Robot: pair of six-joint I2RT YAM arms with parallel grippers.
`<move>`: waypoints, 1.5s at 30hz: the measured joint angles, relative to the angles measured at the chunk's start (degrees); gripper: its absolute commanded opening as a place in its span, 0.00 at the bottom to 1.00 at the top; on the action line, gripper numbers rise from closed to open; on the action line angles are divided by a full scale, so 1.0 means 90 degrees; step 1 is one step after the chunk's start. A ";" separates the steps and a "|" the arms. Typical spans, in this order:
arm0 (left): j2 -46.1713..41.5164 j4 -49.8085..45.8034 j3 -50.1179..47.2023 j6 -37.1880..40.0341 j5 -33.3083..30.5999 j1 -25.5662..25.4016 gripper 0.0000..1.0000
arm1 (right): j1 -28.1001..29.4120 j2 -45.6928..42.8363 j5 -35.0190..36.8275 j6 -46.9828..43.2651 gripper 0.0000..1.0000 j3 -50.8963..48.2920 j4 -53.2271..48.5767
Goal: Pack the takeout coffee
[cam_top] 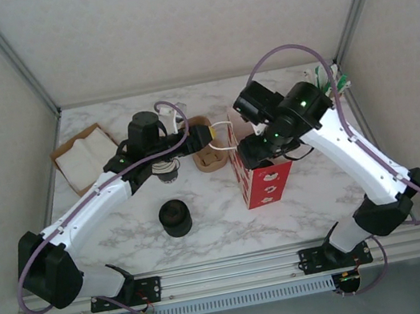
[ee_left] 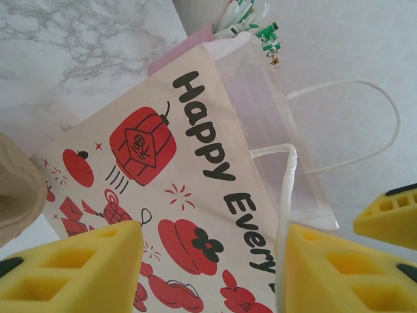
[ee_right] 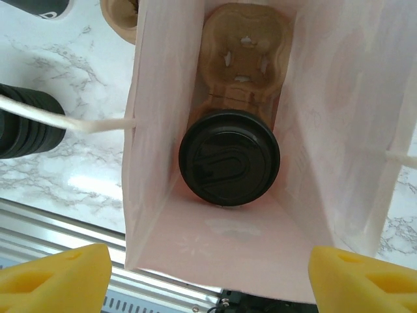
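The takeout coffee [ee_right: 229, 166], seen from above as a round black lid, stands inside the red-and-white paper bag [cam_top: 264, 184] in a brown cardboard carrier [ee_right: 244, 52]. My right gripper [ee_right: 208, 280] hangs open above the bag's mouth, its yellow fingers [ee_right: 55, 277] outside the bag's walls. My left gripper [ee_left: 208, 241] is open at the bag's printed side [ee_left: 195, 169]. A white cord handle [ee_left: 287, 189] runs down against the inner face of one left finger. From above, the left gripper [cam_top: 210, 134] sits by the handle loop [cam_top: 224, 134] at the bag's left.
A squat black stack of lids [cam_top: 175, 216] stands at the front centre. A stack of cups [cam_top: 167, 168] sits under the left arm, with a second cardboard carrier [cam_top: 208, 157] beside the bag. Napkins [cam_top: 84, 159] lie at the back left and green-tipped stirrers [cam_top: 331, 83] at the back right.
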 measured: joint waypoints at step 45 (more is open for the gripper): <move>-0.1246 -0.0775 0.0282 0.0233 -0.0976 0.0000 1.00 | 0.0165 -0.2322 -0.0041 0.0454 0.79 -0.1889 0.0457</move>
